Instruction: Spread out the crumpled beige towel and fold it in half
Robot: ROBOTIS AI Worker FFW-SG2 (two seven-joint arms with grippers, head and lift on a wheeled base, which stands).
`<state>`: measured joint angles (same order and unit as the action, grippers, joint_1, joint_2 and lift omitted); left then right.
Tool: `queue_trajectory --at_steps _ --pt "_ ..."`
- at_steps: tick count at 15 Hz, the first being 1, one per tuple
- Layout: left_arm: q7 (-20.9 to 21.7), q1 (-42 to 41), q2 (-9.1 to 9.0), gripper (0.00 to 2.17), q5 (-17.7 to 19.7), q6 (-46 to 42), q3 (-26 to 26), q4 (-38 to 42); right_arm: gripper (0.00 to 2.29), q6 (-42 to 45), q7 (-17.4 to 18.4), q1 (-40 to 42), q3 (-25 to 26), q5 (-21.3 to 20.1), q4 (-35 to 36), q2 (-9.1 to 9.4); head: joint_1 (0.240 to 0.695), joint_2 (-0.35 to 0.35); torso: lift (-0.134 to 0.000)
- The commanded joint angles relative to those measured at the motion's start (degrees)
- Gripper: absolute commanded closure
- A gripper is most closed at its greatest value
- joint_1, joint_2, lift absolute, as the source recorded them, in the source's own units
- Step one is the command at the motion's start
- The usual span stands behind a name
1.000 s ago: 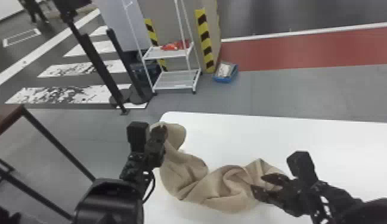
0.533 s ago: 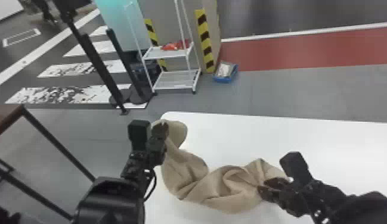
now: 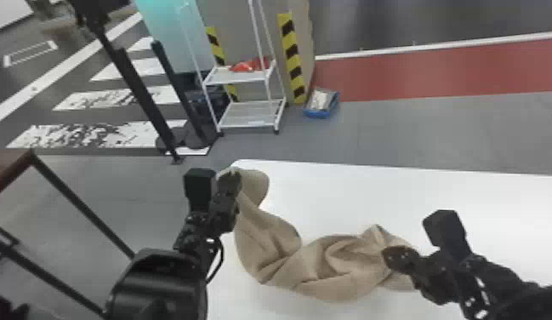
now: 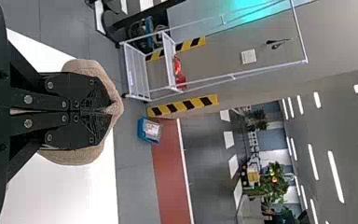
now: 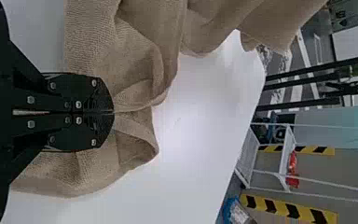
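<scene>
My left gripper is at the table's far left corner, holding one end of the beige towel raised. In the left wrist view the left gripper is shut on the towel, which bulges out on both sides of the fingers. The towel's other part lies twisted and bunched across the white table. At its right end is my right gripper. The right wrist view has the right gripper shut, its tips pinching a fold of the towel.
The white table extends to the right beyond the towel. A brown-topped stand is at the left. Behind the table are a white wire shelf and a blue box on the floor.
My right gripper has moved slightly at the towel's right end and gone from open to shut. The left gripper and its raised end of towel have hardly moved.
</scene>
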<state>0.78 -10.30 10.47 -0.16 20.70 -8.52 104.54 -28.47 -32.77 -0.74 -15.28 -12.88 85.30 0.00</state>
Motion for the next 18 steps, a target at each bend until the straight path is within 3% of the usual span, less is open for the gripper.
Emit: queue_trajectory --at_steps 1,4,8,12,15,18 --pt "0.1 -0.5 -0.01 1.65 0.5 0.0 -0.7 1.4 1.60 0.0 -0.9 3.0 4.9 0.8 7.2 0.05 0.695 0.350 0.000" --pt "0.5 -2.3 -0.01 1.65 1.9 0.2 -1.6 4.9 1.60 -1.0 -2.9 7.2 12.5 3.9 17.4 0.05 0.695 0.347 0.000" --pt "1.9 -3.5 -0.10 1.66 4.8 2.8 -2.6 9.8 1.60 -7.2 -4.9 8.3 25.5 8.0 26.2 0.05 0.695 0.263 0.000" --pt "3.7 0.7 -0.45 1.65 5.7 7.4 -1.2 8.7 1.60 -14.0 -7.3 1.0 35.0 9.9 25.2 -0.35 0.695 0.131 0.000" --pt "3.7 7.0 -0.54 1.66 4.2 9.5 2.0 3.5 1.60 -14.6 -7.1 -4.9 36.6 8.8 19.9 -2.99 0.695 0.065 0.000" --pt "4.0 13.1 -0.72 1.65 5.0 17.8 3.2 1.7 1.60 -14.6 -7.1 -11.3 37.2 5.9 15.0 -4.75 0.695 0.000 0.000"
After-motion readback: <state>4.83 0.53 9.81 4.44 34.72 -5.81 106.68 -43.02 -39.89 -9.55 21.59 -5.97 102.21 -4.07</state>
